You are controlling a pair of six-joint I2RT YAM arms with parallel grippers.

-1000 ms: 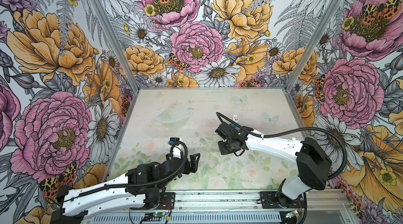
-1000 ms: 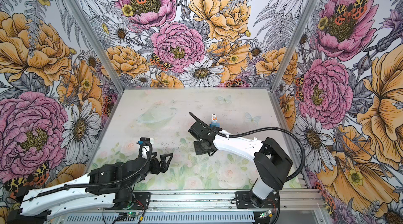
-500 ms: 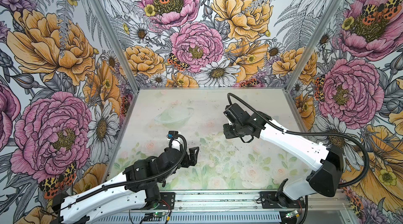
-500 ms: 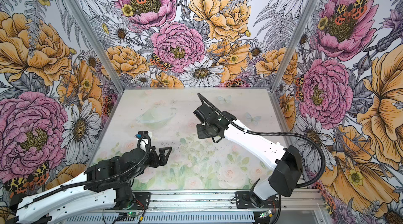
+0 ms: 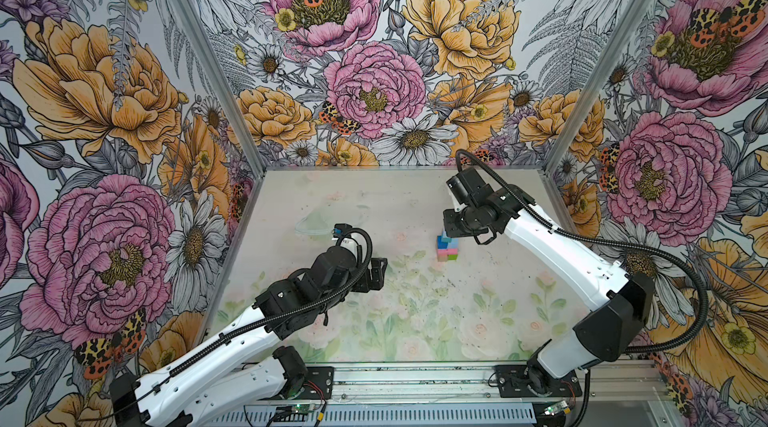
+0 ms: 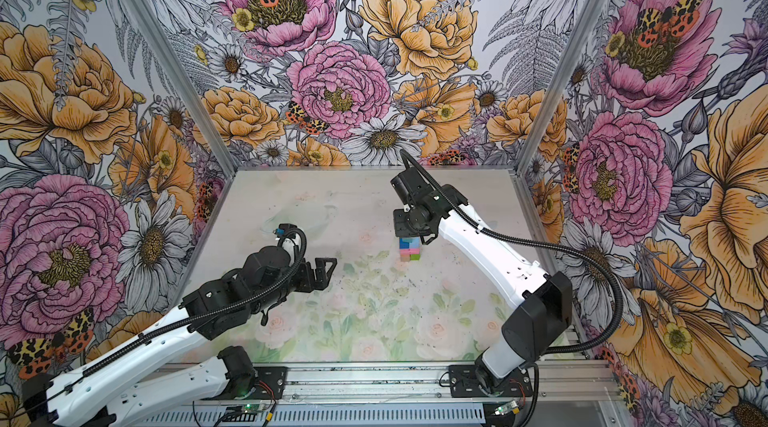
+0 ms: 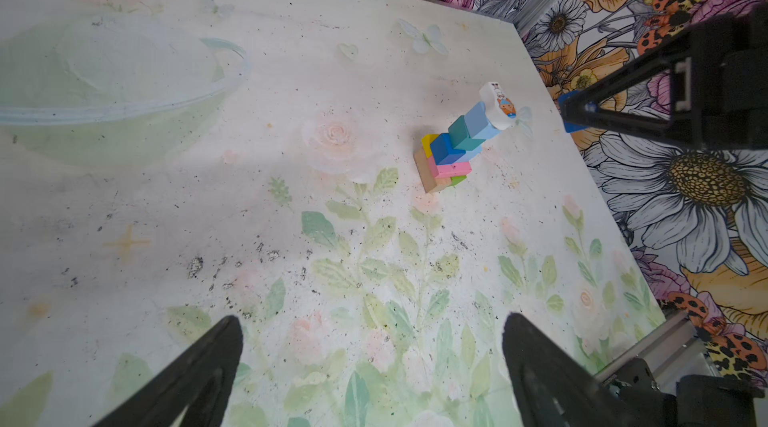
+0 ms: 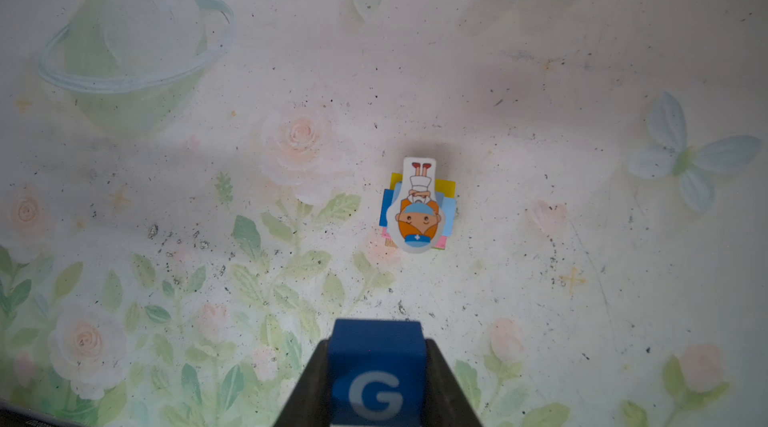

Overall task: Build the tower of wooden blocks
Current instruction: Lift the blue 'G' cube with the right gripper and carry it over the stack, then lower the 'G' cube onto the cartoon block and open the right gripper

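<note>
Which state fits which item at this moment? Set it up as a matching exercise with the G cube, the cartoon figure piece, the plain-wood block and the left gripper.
Things:
1. G cube
2. cartoon figure piece
3. plain-wood block
4. left gripper

States:
A. in the bottom layer of the tower
B. open, holding nothing
C. clamped in the right gripper
D. lying on top of the tower

Pairs: 1-C, 2-D, 3-A, 4-B.
</note>
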